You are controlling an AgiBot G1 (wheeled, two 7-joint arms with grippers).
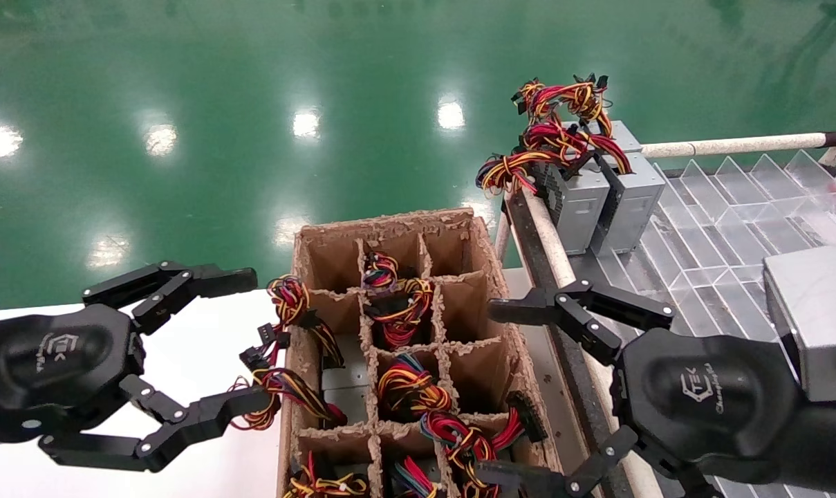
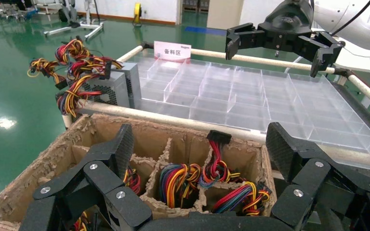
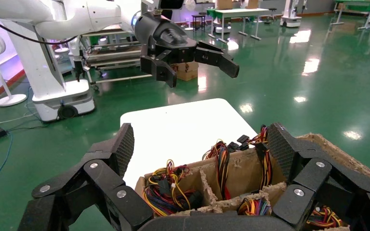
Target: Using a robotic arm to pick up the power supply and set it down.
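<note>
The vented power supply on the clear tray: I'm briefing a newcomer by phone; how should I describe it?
Right of the cardboard carton lies a clear divided tray. At its far corner two grey metal boxes stand side by side under tangled red and yellow wires. The power supply is the one nearer the carton, its perforated side facing it; its neighbour shows plain metal.

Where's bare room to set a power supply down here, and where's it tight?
Free: the clear tray cells right of the two grey boxes at its far-left corner, and the white table left of the cardboard crate. Crowded: the crate's near and middle cells, stuffed with wires. Left gripper hovers at the crate's left wall, right gripper at its right wall, both open.
</note>
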